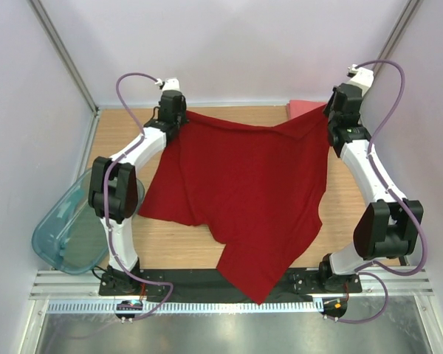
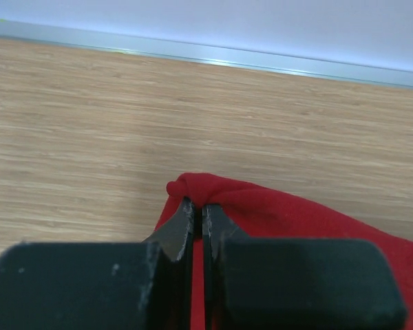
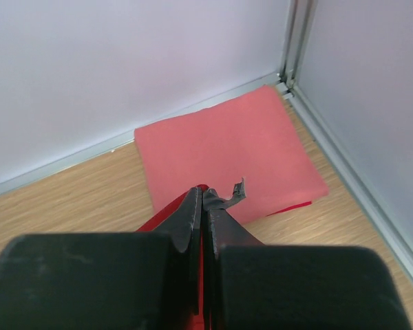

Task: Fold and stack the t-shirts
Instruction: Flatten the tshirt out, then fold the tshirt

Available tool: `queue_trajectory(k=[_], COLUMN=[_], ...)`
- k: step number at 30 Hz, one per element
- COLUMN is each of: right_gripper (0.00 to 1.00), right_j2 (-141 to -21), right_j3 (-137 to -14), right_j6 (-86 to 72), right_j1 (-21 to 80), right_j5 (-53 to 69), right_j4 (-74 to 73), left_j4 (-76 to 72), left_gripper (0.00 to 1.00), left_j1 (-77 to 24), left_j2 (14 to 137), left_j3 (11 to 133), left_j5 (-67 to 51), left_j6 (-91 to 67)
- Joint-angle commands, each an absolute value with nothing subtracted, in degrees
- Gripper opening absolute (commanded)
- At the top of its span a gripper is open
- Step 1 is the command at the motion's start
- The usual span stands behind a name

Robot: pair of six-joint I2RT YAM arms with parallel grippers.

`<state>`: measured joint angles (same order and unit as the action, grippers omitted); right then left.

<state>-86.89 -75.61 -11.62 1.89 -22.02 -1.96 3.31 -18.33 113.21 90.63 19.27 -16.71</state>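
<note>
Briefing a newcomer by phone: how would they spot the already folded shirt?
Go to the far right corner of the table. There, just beyond the right pincer, lies the folded t-shirt, a flat rectangle. It is salmon pink, unlike the dark red t-shirt spread across the middle.

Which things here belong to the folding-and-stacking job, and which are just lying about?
Part of the job:
- dark red t-shirt, spread open, not yet folded
- salmon-pink shirt, already folded, in the far right corner

Just lying about:
- translucent teal plastic bin, at the near left
</note>
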Motion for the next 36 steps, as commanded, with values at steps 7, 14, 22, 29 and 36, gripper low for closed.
queue_trajectory(k=[7,14,22,29,36], right_gripper=[0.01,0.01,0.01,0.01,0.01], right_j2=[-83.4,-83.1,-80.7,-77.7,-75.7], right_j3=[-79.6,-79.1,-80.5,-80.2,-80.3], right_j6=[-8.5,-9.7,-14.8,-20.5,-25.3], right_j1=[1.6,1.6,1.6,1.6,1.7], right_j5=[-26.8,-24.6,-24.3,-21.7,-19.3], right_j4=[0.4,-3.2,-16.3,-31.5,-46.5], left_j4=[4.0,7.3,16.0,22.4,27.7], left_gripper=[0.01,0.02,0.02,0.02,0.02], left_j1=[-17.0,-15.8,-14.9,-14.8,-14.8], left_j2=[113.8,115.3,117.7,120.1,121.0], left_j3=[94.4,96.1,100.1,104.4,108.0], left_j5=[13.8,11.3,6.8,3.3,2.8], left_j6=[-16.8,-13.3,-4.9,-3.7,-3.0])
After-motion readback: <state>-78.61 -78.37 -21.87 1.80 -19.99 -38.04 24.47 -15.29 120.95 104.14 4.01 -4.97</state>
